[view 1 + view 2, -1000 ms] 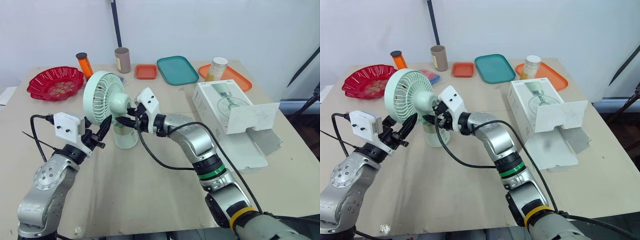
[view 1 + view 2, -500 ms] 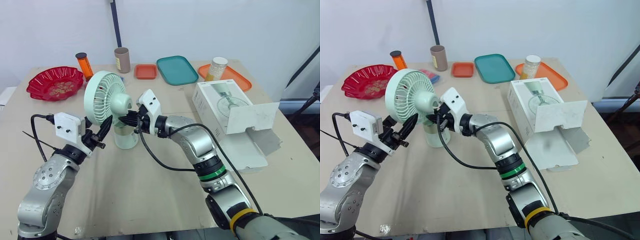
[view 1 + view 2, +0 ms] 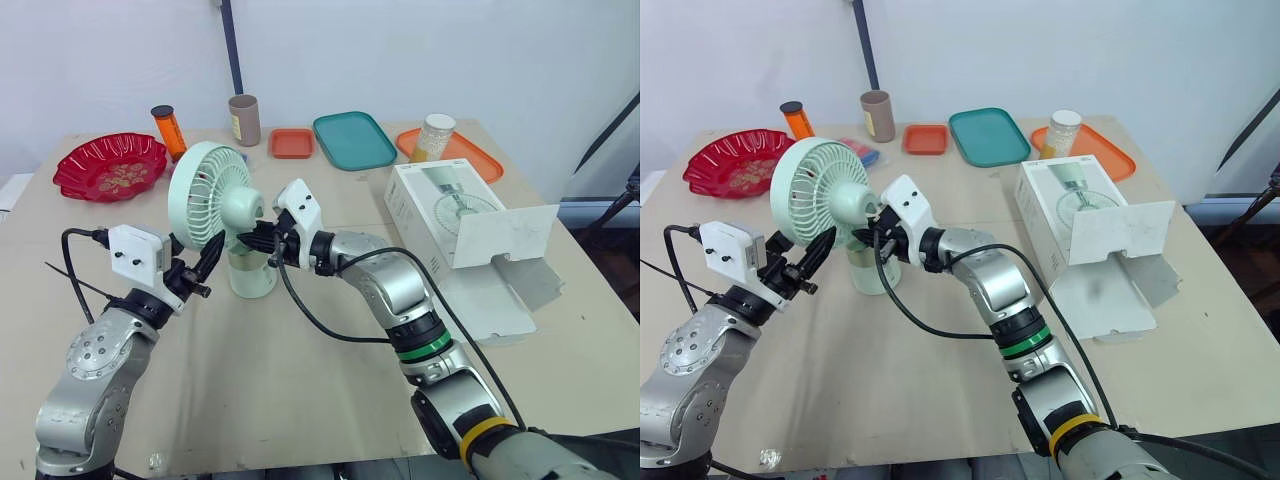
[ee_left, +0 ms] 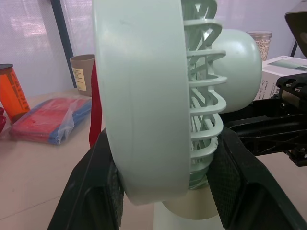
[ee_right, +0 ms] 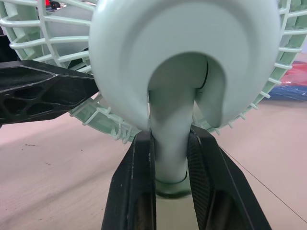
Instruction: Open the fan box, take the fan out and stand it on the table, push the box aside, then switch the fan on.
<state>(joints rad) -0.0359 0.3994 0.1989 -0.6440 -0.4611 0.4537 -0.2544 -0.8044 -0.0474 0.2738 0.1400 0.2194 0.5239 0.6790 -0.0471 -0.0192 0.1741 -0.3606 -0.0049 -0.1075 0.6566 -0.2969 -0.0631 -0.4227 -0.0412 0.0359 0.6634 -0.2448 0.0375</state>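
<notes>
Fan: one, mint green fan, out of its box and standing upright on its round base, left of the middle of the table.
Fan head: one round cage, turned toward the left side of the table, with the motor dome behind it.
Left gripper: at the lower edge of the cage; its two black fingers straddle the head, one pad against the front ring and the other against the rear grille.
Right gripper: behind the head, its two fingers pressed against either side of the fan's neck just above the base.
Fan box: one, white, lying on the right side of the table, well apart from the fan, end flap hanging open.
Trays: three along the far edge, being one teal tray, one small orange tray just beside it, and one larger orange tray.
Jar: one, white lid, standing on the larger orange tray.
Red dish: one, at the far left corner.
Orange bottle: one, black cap, upright beside the dish.
Brown cup: one, upright at the far edge.
Packet: one, red and blue, flat on the table behind the fan.
</notes>
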